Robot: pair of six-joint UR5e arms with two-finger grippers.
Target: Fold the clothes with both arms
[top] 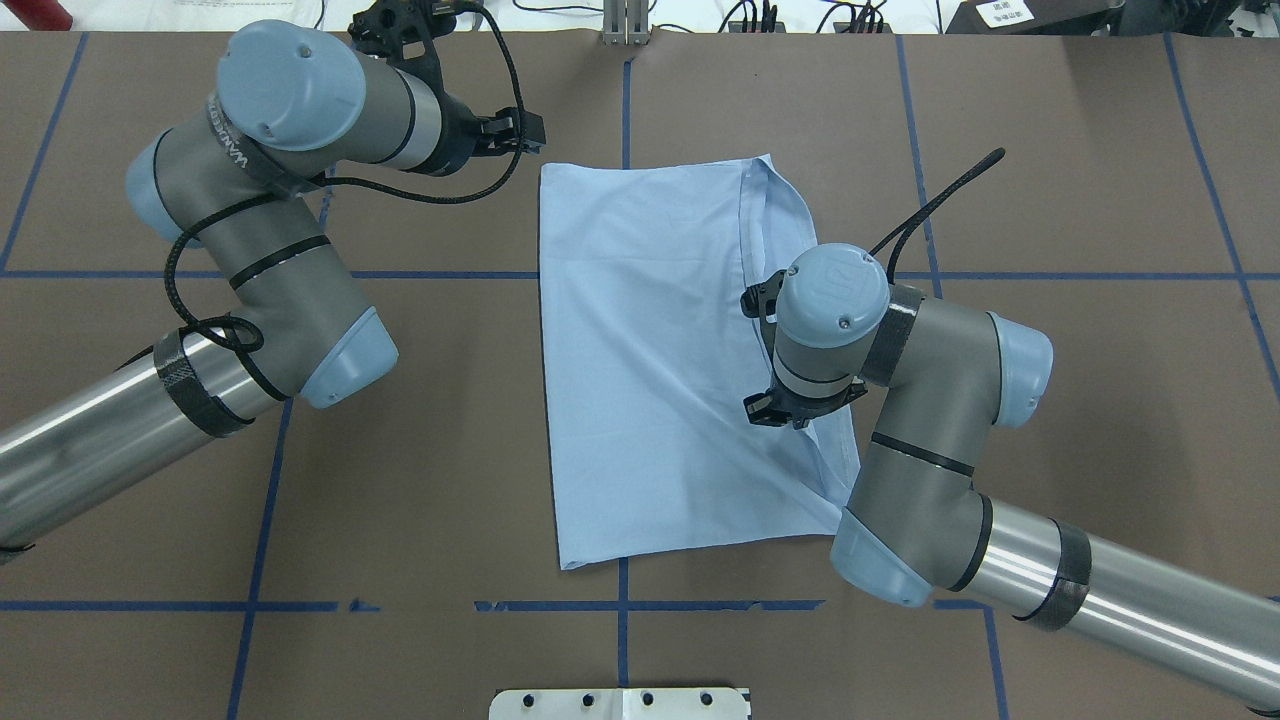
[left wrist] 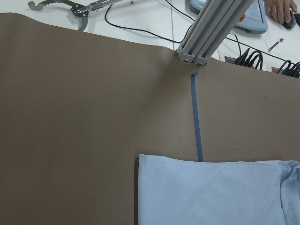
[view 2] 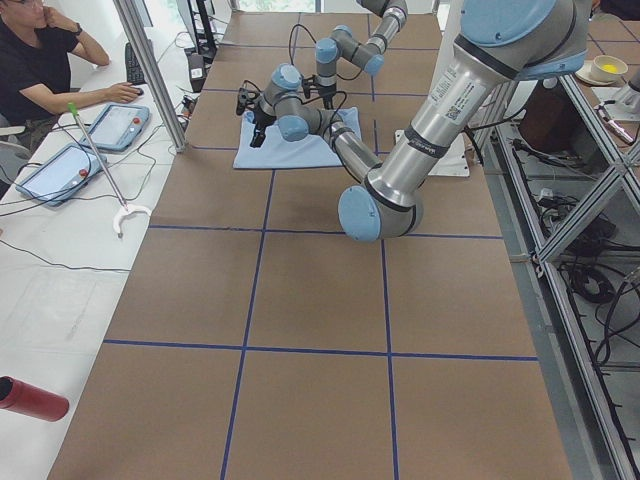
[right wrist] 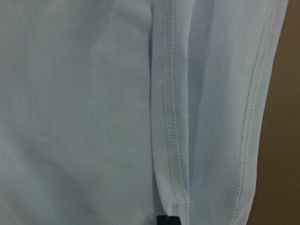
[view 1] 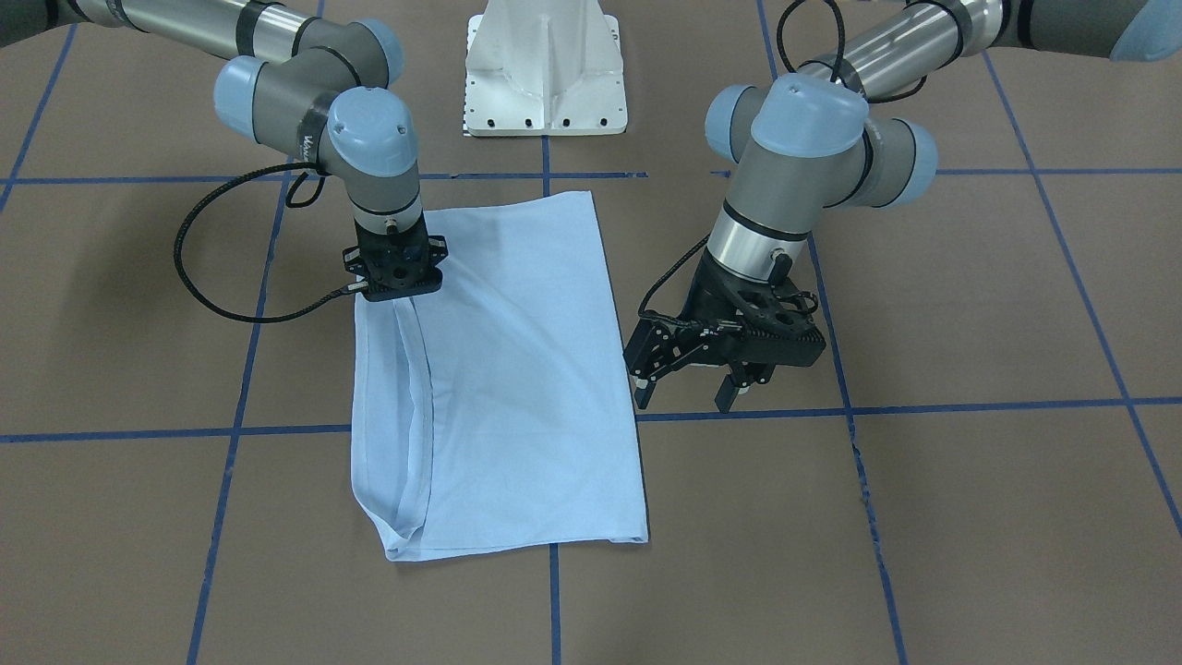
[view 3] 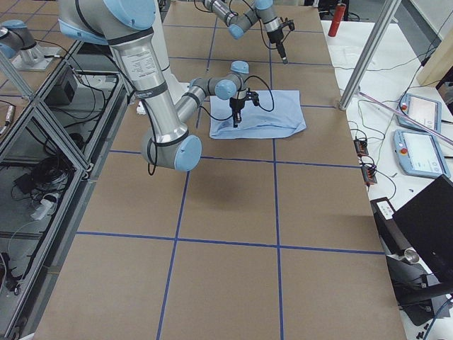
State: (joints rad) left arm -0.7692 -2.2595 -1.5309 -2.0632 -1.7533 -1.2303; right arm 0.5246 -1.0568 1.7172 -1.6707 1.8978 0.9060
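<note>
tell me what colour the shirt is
Light blue shirt, clearest in the overhead view.

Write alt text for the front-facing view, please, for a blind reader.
A light blue T-shirt, folded into a long rectangle, lies on a brown table. The right claw points down onto one long edge; the left claw hangs open beside the other.

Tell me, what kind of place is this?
Probably a robot lab: a left arm and right arm reach over a tape-gridded table, and a person sits beside it with control tablets.

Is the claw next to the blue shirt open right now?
Yes, the left gripper, beside the T-shirt, has its fingers well apart with nothing between them.
</note>
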